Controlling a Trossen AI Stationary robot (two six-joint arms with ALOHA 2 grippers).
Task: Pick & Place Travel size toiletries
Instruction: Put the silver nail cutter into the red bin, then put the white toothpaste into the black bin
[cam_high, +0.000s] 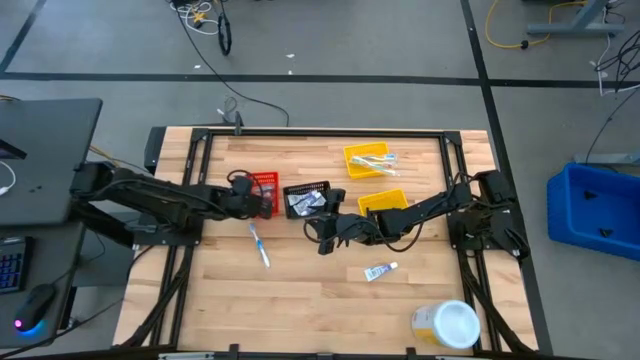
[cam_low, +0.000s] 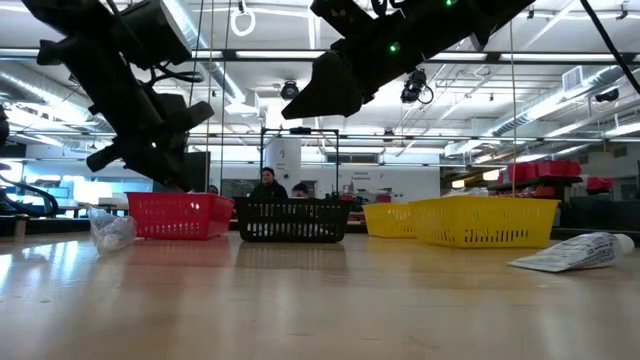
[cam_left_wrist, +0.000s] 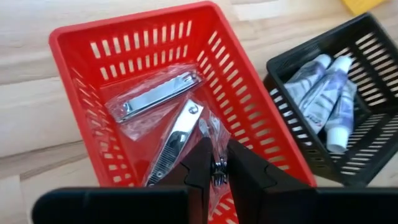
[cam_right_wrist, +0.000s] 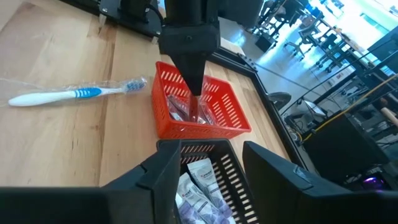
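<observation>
**Left claw over red bin, bagged clipper directly beneath**

The left gripper (cam_left_wrist: 216, 169) is hanging inside the red bin (cam_left_wrist: 74, 46), fingers nearly together, pinching the bagged nail clipper (cam_left_wrist: 177, 140), whose long axis is running along the fingers. The right gripper (cam_right_wrist: 208, 171) is half open above the black bin (cam_high: 307, 199) holding tubes (cam_left_wrist: 323, 99). The toothbrush (cam_high: 259, 244) is lying nearer the left arm.

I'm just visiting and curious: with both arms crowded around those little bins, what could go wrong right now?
The left end effector sits low in the red bin, nearly shut on a bagged nail clipper; lifting might drag it out again. The right end effector hangs open over the neighbouring black bin, so the arms could bump. The toothbrush and tube are not yet sorted.
</observation>
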